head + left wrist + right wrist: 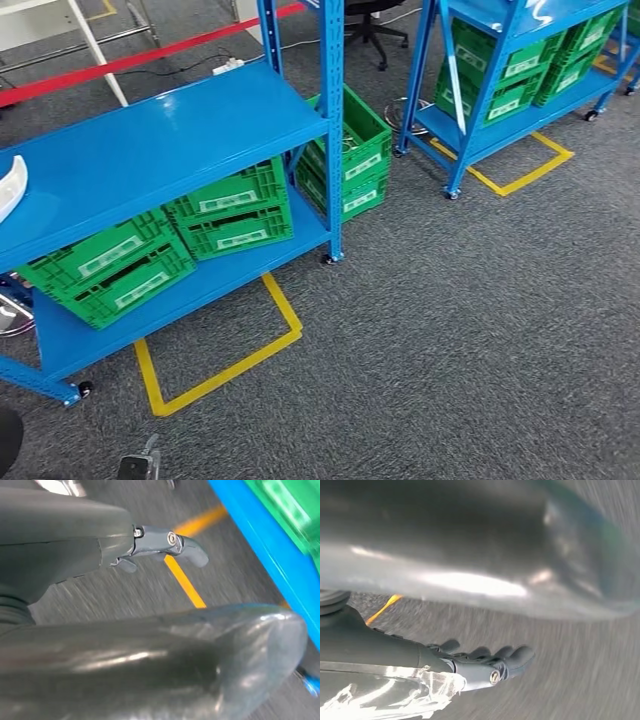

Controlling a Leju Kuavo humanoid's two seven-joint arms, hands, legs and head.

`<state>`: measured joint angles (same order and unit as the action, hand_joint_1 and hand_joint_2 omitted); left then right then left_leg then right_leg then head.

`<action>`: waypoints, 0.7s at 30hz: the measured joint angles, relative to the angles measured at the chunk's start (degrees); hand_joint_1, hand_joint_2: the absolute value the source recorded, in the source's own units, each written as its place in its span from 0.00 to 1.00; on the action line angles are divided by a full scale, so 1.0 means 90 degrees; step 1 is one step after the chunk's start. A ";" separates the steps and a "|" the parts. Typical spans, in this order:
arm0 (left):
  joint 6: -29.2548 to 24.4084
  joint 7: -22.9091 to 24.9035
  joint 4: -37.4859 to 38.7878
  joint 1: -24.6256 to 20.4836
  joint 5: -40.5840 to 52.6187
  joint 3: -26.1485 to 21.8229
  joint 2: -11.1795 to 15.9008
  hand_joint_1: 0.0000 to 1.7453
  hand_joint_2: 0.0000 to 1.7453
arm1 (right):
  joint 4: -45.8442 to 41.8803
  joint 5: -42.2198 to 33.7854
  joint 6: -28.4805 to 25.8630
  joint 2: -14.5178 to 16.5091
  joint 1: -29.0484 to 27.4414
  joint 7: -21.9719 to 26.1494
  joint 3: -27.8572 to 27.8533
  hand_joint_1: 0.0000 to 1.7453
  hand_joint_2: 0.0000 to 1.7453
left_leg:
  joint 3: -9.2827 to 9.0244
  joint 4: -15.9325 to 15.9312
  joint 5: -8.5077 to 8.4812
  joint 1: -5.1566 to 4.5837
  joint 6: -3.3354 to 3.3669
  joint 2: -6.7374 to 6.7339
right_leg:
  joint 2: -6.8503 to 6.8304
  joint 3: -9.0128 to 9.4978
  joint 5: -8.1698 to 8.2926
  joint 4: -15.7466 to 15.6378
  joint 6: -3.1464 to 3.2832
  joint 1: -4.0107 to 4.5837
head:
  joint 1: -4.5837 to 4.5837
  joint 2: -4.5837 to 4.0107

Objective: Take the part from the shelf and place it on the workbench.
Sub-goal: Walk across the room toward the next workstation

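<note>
Part (10, 186) sits on the shelf (151, 150), untouched; we see left hand (166, 542) and right hand (486, 662) both empty, fingers loosely extended.

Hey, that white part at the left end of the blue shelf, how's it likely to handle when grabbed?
The white part looks like curved, glossy moulded plastic: probably stiff and light. Its smooth surface may slip in the fingers, and its rounded shape may rock on the shelf.

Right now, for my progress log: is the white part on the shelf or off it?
On it: the white part rests on the blue shelf's top board.
</note>
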<state>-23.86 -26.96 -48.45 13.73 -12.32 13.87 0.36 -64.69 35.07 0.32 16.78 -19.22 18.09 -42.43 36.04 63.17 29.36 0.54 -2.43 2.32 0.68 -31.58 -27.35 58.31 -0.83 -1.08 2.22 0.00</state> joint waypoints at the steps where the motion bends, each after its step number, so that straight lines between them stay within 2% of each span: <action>1: -0.0049 0.0292 -0.0253 0.0103 0.0427 -0.0236 -0.0081 0.00 0.00 | -0.0394 -0.0370 -0.0338 0.0073 -0.0201 -0.0336 0.0198 0.00 0.00 | 0.0207 0.0434 0.0226 0.0001 -0.0017 -0.0113 | -0.0122 0.0006 -0.0011 0.0000 0.0021 0.0014 | -0.0019 0.0000; 2: 0.0009 0.0510 -0.0502 0.0219 0.0823 -0.0493 -0.0178 0.00 0.00 | -0.0767 -0.0578 -0.0643 0.0126 -0.0401 -0.0625 0.0485 0.00 0.00 | 0.0383 0.0814 0.0383 0.0005 -0.0029 -0.0162 | -0.0237 0.0005 -0.0019 0.0000 0.0033 0.0028 | -0.0022 0.0000; 3: 0.0162 0.0654 -0.0729 0.0348 0.1192 -0.0766 -0.0294 0.00 0.00 | -0.1073 -0.0614 -0.0858 0.0166 -0.0550 -0.0820 0.0787 0.00 0.00 | 0.0470 0.1034 0.0432 0.0008 -0.0033 -0.0184 | -0.0329 0.0002 -0.0023 0.0001 0.0039 0.0038 | -0.0022 0.0000; 4: 0.0382 0.0729 -0.0925 0.0479 0.1531 -0.1048 -0.0418 0.00 0.00 | -0.1282 -0.0512 -0.0968 0.0189 -0.0636 -0.0889 0.1048 0.00 0.00 | 0.0435 0.1020 0.0360 0.0009 -0.0030 -0.0197 | -0.0395 -0.0003 -0.0023 0.0001 0.0040 0.0045 | -0.0024 0.0000; 5: 0.0656 0.0768 -0.1111 0.0595 0.1884 -0.1379 -0.0568 0.00 0.00 | -0.1432 -0.0368 -0.1006 0.0216 -0.0675 -0.0883 0.1272 0.00 0.00 | 0.0260 0.0750 0.0187 0.0004 -0.0016 -0.0232 | -0.0451 -0.0013 -0.0024 0.0001 0.0036 0.0050 | -0.0026 0.0000; 6: 0.0962 0.0779 -0.1279 0.0674 0.2259 -0.1740 -0.0732 0.00 0.00 | -0.1536 -0.0221 -0.1024 0.0249 -0.0690 -0.0842 0.1448 0.00 0.00 | -0.0012 0.0315 -0.0012 -0.0011 0.0009 -0.0346 | -0.0508 -0.0002 -0.0030 0.0002 0.0026 0.0056 | -0.0028 0.0000; 8: 0.1534 0.0771 -0.1565 0.0705 0.2963 -0.2514 -0.1074 0.00 0.00 | -0.1683 0.0039 -0.1075 0.0302 -0.0727 -0.0730 0.1700 0.00 0.00 | -0.0492 -0.0494 -0.0254 -0.0055 0.0082 -0.0703 | -0.0639 0.0048 -0.0063 0.0008 -0.0024 0.0088 | -0.0018 0.0000; 9: 0.1760 0.0753 -0.1680 0.0683 0.3256 -0.2897 -0.1246 0.00 0.00 | -0.1740 0.0145 -0.1108 0.0316 -0.0747 -0.0686 0.1786 0.00 0.00 | -0.0605 -0.0690 -0.0285 -0.0070 0.0119 -0.0812 | -0.0712 0.0086 -0.0082 0.0007 -0.0061 0.0104 | -0.0004 0.0000; 10: 0.1916 0.0735 -0.1771 0.0668 0.3456 -0.3255 -0.1400 0.00 0.00 | -0.1792 0.0223 -0.1132 0.0322 -0.0760 -0.0664 0.1855 0.00 0.00 | -0.0629 -0.0750 -0.0282 -0.0080 0.0151 -0.0823 | -0.0785 0.0122 -0.0096 -0.0001 -0.0094 0.0115 | 0.0008 0.0000; 12: 0.2073 0.0711 -0.1905 0.0689 0.3653 -0.3871 -0.1650 0.00 0.00 | -0.1895 0.0304 -0.1135 0.0325 -0.0772 -0.0665 0.1981 0.00 0.00 | -0.0623 -0.0765 -0.0324 -0.0067 0.0217 -0.0656 | -0.0886 0.0181 -0.0114 -0.0017 -0.0163 0.0103 | 0.0021 0.0000; 13: 0.2094 0.0708 -0.1960 0.0714 0.3677 -0.4110 -0.1743 0.00 0.00 | -0.1944 0.0312 -0.1120 0.0327 -0.0780 -0.0677 0.2037 0.00 0.00 | -0.0621 -0.0779 -0.0349 -0.0050 0.0253 -0.0586 | -0.0796 0.0181 -0.0172 0.0041 -0.0199 0.0093 | 0.0027 0.0000; 14: 0.2101 0.0707 -0.2013 0.0730 0.3687 -0.4305 -0.1824 0.00 0.00 | -0.1983 0.0304 -0.1101 0.0327 -0.0791 -0.0694 0.2081 0.00 0.00 | -0.0612 -0.0792 -0.0378 -0.0030 0.0293 -0.0511 | -0.0633 0.0120 -0.0296 0.0210 -0.0235 0.0081 | 0.0035 0.0000; 16: 0.2106 0.0705 -0.2110 0.0732 0.3697 -0.4584 -0.1961 0.00 0.00 | -0.2022 0.0242 -0.1064 0.0328 -0.0828 -0.0753 0.2134 0.00 0.00 | -0.0573 -0.0800 -0.0415 -0.0008 0.0350 -0.0339 | -0.0240 -0.0200 -0.0720 0.0948 -0.0284 0.0062 | 0.0059 0.0000; 17: 0.2107 0.0705 -0.2139 0.0729 0.3698 -0.4672 -0.2014 0.00 0.00 | -0.2026 0.0205 -0.1050 0.0328 -0.0847 -0.0781 0.2146 0.00 0.00 | -0.0551 -0.0799 -0.0426 -0.0007 0.0363 -0.0238 | -0.0146 -0.0400 -0.0914 0.1381 -0.0295 0.0056 | 0.0061 0.0000; 18: 0.2107 0.0705 -0.2161 0.0732 0.3700 -0.4743 -0.2054 0.00 0.00 | -0.2026 0.0175 -0.1041 0.0329 -0.0863 -0.0801 0.2152 0.00 0.00 | -0.0536 -0.0798 -0.0435 -0.0006 0.0366 -0.0136 | -0.0105 -0.0553 -0.1012 0.1696 -0.0303 0.0054 | 0.0063 0.0000; 19: 0.2107 0.0706 -0.2176 0.0741 0.3700 -0.4807 -0.2088 0.00 0.00 | -0.2026 0.0157 -0.1039 0.0329 -0.0873 -0.0806 0.2157 0.00 0.00 | -0.0530 -0.0796 -0.0441 -0.0004 0.0360 -0.0033 | -0.0090 -0.0610 -0.0982 0.1791 -0.0308 0.0051 | 0.0061 0.0000; 20: 0.2107 0.0707 -0.2190 0.0753 0.3702 -0.4862 -0.2117 0.00 0.00 | -0.2027 0.0148 -0.1039 0.0329 -0.0875 -0.0807 0.2158 0.00 0.00 | -0.0533 -0.0793 -0.0445 0.0003 0.0348 0.0067 | -0.0073 -0.0543 -0.0826 0.1625 -0.0313 0.0042 | 0.0060 0.0000; 21: 0.2107 0.0707 -0.2208 0.0763 0.3702 -0.4907 -0.2140 0.00 0.00 | -0.2028 0.0139 -0.1040 0.0329 -0.0874 -0.0802 0.2158 0.00 0.00 | -0.0537 -0.0786 -0.0447 0.0015 0.0325 0.0169 | -0.0019 -0.0367 -0.0585 0.1237 -0.0322 0.0023 | 0.0060 0.0000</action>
<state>-4.90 -20.59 -68.32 20.60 21.00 -30.30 -18.90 -82.94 36.33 -9.04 19.74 -27.08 10.87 -23.01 31.21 56.09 25.34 0.67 0.49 3.84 0.51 -34.88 -32.61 69.45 -3.73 -0.88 2.77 0.00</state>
